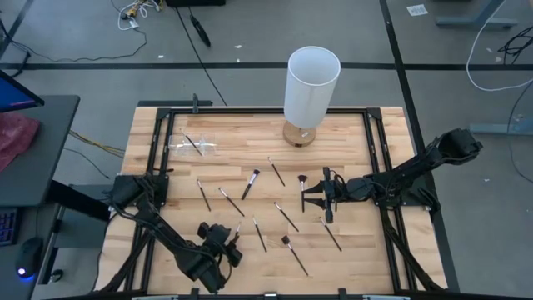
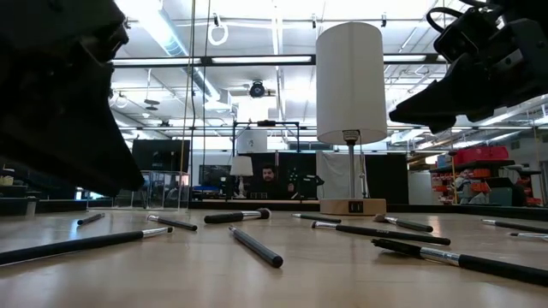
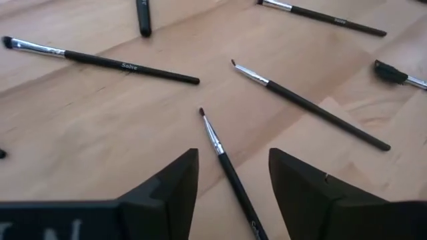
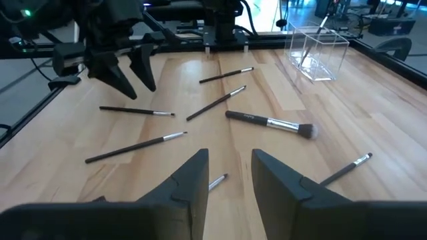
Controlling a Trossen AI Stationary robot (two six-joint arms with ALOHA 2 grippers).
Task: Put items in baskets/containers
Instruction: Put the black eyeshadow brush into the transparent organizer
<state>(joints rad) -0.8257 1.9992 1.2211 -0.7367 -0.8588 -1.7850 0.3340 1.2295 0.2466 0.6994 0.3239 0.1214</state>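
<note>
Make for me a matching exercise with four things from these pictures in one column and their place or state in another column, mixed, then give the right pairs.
Things:
1. left gripper
2. right gripper
3. clear container
4. white cylinder

Places or states:
A. stands on a wooden base at the table's far edge
B. open, at the near left of the table
C. holds one brush, at the far left
D. open, at the right of the table

Pairs: 1-B, 2-D, 3-C, 4-A

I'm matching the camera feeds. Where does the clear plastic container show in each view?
High view: the clear container sits at the table's far left, beside the frame.
Low view: too faint to pick out.
Left wrist view: not in it.
Right wrist view: far across the table, with a brush in it.
Shared landmark: the white cylinder, also in the low view.
</note>
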